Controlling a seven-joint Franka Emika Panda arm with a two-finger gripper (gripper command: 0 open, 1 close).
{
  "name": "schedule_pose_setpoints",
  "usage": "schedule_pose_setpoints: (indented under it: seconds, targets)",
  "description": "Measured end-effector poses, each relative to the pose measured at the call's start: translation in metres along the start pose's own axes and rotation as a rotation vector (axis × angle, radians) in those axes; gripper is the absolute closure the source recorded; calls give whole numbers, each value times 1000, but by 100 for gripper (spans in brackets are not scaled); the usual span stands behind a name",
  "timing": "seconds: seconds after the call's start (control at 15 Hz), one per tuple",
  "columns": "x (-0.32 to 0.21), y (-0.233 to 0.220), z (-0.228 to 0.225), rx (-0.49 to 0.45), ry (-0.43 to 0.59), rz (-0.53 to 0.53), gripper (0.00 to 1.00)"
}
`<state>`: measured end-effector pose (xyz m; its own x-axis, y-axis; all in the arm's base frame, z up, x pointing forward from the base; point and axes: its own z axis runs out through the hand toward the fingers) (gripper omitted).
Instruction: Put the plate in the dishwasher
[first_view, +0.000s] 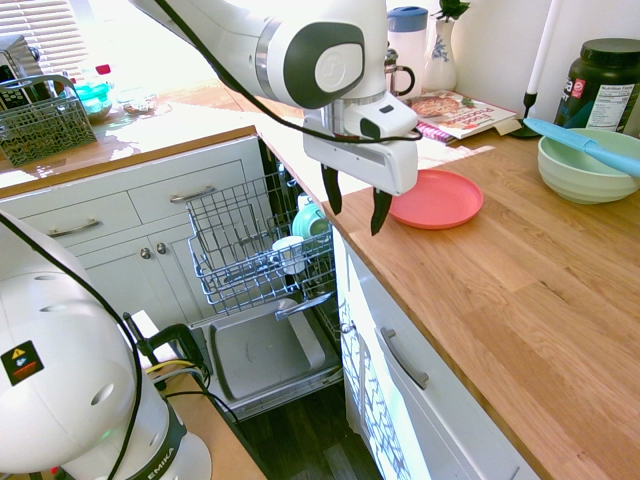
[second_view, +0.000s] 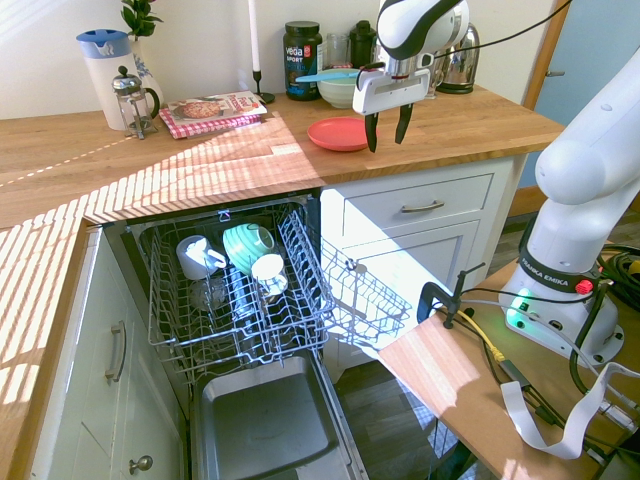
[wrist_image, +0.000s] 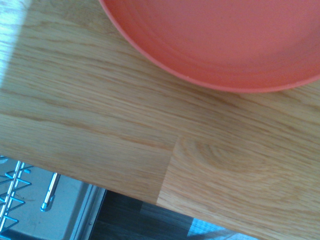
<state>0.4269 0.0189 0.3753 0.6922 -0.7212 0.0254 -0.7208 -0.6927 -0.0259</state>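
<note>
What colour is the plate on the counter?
Coral pink; the plate shows best in the first exterior view.

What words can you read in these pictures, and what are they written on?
"vega SPORT": on the dark tub at the back of the counter.
"Nutrition Facts": on that tub's white label; the smaller print is too tiny to read.
"FRANKA EMIKA": on the robot arm's base; only "EMIKA" shows in the first exterior view.
The magazine has print, but it is too blurred to read.
The wrist view shows no words.

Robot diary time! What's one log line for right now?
gripper: open, empty, above counter edge | plate: flat on counter, untouched | dishwasher: open, rack pulled out
</note>
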Motion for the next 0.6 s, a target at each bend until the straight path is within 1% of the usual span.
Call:
schedule_pose_setpoints:
  seconds: [0.2, 0.33, 0.47, 0.6]
  targets:
    - [6, 4, -1, 28, -14, 31, 0]
    - [25, 15, -3, 99, -27, 74, 0]
    - [44, 30, 2, 147, -46, 115, 0]
    - [60, 36, 9, 237, -65, 175, 0]
